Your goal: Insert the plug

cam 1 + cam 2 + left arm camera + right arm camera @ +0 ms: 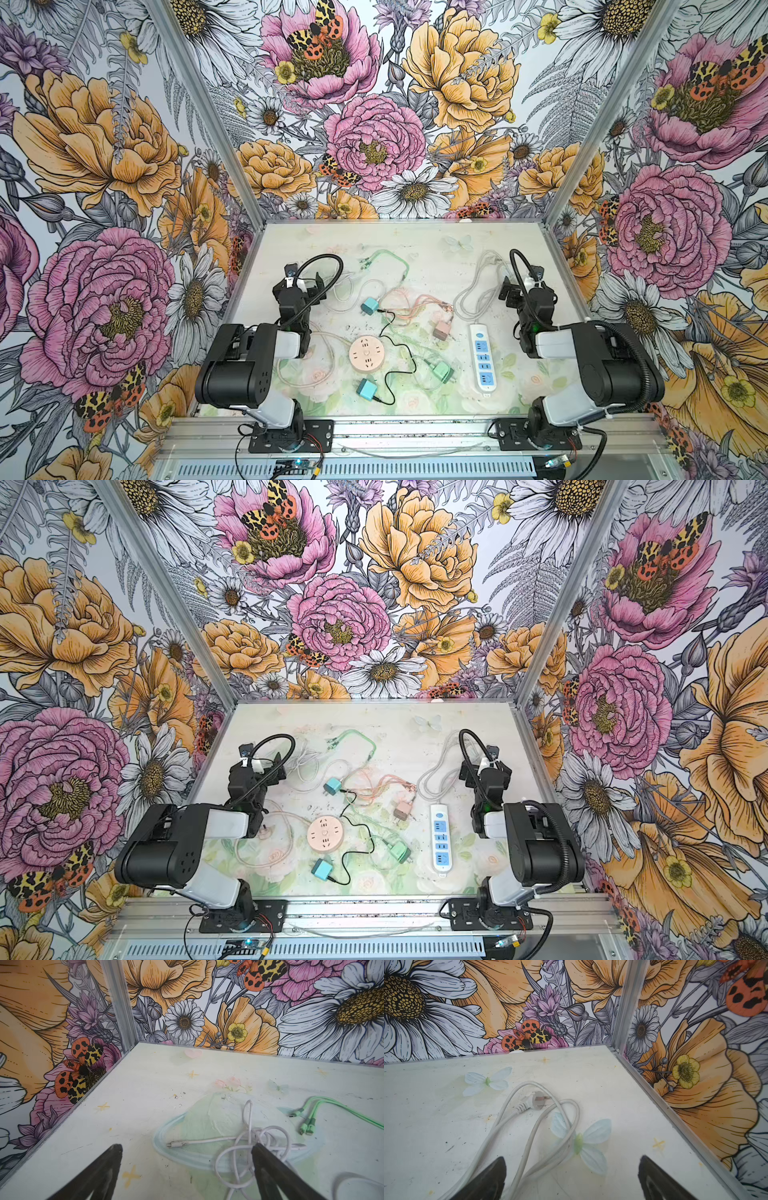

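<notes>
Plugs lie loose in the middle, none in a socket: blue plug (369, 306) farthest back, pink plug (441, 329) near the strip (483, 357), green plug (441, 371) and second blue plug (366, 388) near the round socket (365, 354). Left gripper (187, 1148) gapes empty over a white cable (209, 1140); right gripper (572, 1159) gapes empty over the cord (529, 1083).

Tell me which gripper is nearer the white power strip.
Right. The right gripper hangs open just beyond the power strip, at its far end, over its coiled cord. The left gripper, also open, is across the table, past the round socket.
</notes>
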Robot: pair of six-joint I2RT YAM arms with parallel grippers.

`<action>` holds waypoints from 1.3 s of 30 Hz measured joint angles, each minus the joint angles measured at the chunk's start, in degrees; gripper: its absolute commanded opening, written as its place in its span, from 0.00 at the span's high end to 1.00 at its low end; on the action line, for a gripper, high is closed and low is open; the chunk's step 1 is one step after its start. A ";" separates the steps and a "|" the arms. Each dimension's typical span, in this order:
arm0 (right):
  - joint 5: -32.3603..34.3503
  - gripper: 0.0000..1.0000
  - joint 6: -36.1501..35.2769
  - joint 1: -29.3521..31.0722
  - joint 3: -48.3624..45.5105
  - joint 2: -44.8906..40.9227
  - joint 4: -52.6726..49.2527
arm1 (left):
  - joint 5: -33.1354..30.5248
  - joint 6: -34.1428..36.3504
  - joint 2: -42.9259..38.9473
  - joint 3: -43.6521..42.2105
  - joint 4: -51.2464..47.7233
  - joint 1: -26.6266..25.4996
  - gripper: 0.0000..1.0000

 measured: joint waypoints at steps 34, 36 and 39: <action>-9.11 0.01 -2.62 0.00 1.27 0.00 -2.82 | 0.87 -0.02 0.00 0.00 0.00 0.35 0.01; -9.09 0.01 -2.62 0.00 1.27 0.00 -2.82 | 0.90 -0.02 0.00 0.00 0.00 0.33 0.01; -9.11 0.01 -2.64 0.00 1.27 0.00 -2.82 | 1.09 0.09 0.00 0.00 0.00 0.33 0.01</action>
